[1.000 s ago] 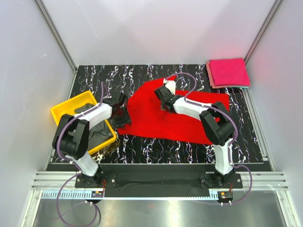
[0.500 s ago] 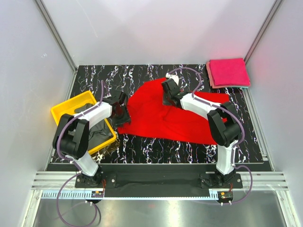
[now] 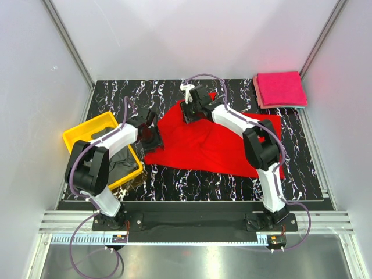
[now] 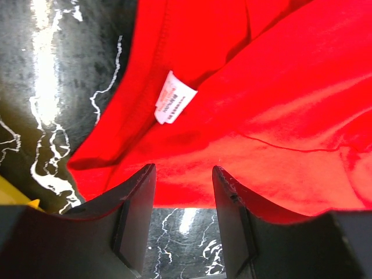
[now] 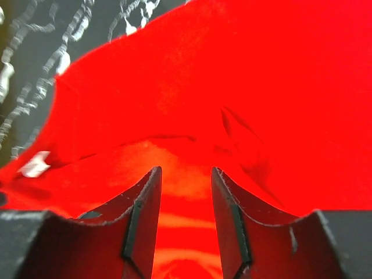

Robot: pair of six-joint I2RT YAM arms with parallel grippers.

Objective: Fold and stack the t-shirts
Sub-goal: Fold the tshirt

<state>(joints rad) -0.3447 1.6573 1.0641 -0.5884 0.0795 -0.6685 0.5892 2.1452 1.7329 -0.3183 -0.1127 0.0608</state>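
Note:
A bright red t-shirt point(image 3: 197, 145) lies crumpled and partly spread on the black marbled table point(image 3: 133, 93). My left gripper point(image 3: 150, 135) stands open at the shirt's left edge; in the left wrist view its jaws point(image 4: 183, 174) straddle the red hem with bare table between them, and the white neck label point(image 4: 174, 106) lies just ahead. My right gripper point(image 3: 190, 110) hovers open over the shirt's far left part, with red cloth point(image 5: 232, 87) under its jaws point(image 5: 186, 174) and nothing between them. A folded magenta-pink stack point(image 3: 281, 89) sits at the far right corner.
A yellow tray point(image 3: 81, 132) at the table's left edge holds a dark grey t-shirt point(image 3: 122, 160), right beside the left arm. Grey walls and metal posts close in the table on three sides.
The right gripper has opened, letting go of the red cloth, and has swung toward the far left over the shirt. The left gripper has barely moved.

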